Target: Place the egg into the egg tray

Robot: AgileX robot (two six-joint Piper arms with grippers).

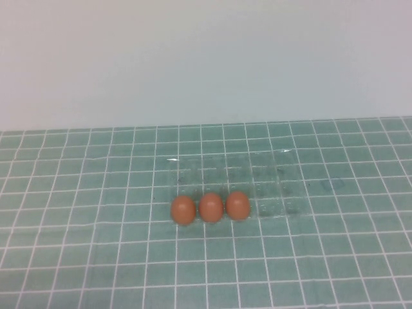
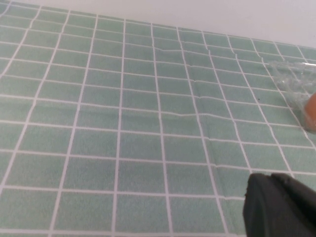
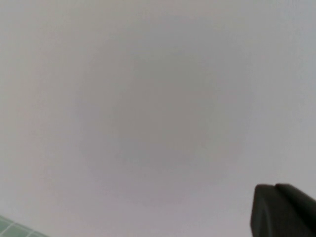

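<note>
centrally in the high view, a clear plastic egg tray with shallow cups lies on the green grid-patterned worktop. three orange-brown oval eggs sit in a row along its lower edge: left egg, middle egg, right egg, nearly touching. left pincer, dark, lower right of its wrist view, over the worktop; right pincer faces blank wall. cannot tell either's opening.
</note>
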